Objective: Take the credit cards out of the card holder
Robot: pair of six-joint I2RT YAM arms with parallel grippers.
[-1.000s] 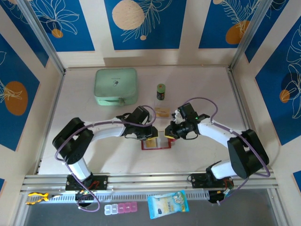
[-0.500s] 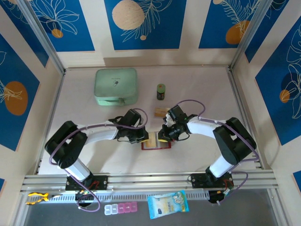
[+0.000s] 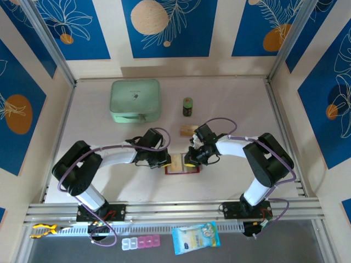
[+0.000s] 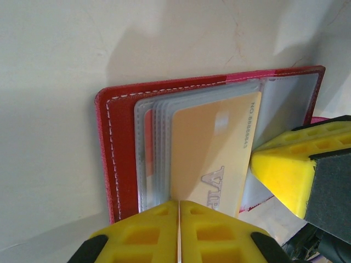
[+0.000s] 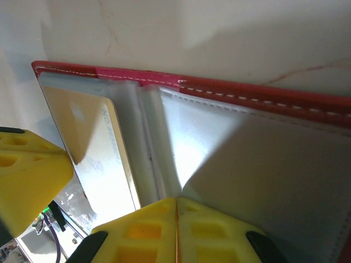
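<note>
The dark-red card holder (image 3: 189, 168) lies open on the table between both arms, its clear sleeves (image 4: 153, 142) fanned out. A yellow-orange credit card (image 4: 214, 148) lettered VIP sits slanted in the top sleeve, its near end inside the holder's edge. My left gripper (image 4: 179, 204) is shut at that near end, apparently pinching the card. My right gripper (image 5: 176, 201) is shut on a clear sleeve page (image 5: 219, 148) that folds up into its tips. From above, the left gripper (image 3: 169, 160) and right gripper (image 3: 192, 158) flank the holder. Other cards are hidden behind the sleeves.
A mint-green zip case (image 3: 135, 101) and a small green-capped bottle (image 3: 187, 107) stand at the back. A small tan object (image 3: 188, 130) lies just behind the right gripper. Below the front rail lie a pill organiser (image 3: 141, 243) and a blue packet (image 3: 196, 236).
Both arms have dropped lower and shifted left, the right further over the open holder, the left back to its left edge. The left gripper has closed at the card's end, the right on a sleeve.
</note>
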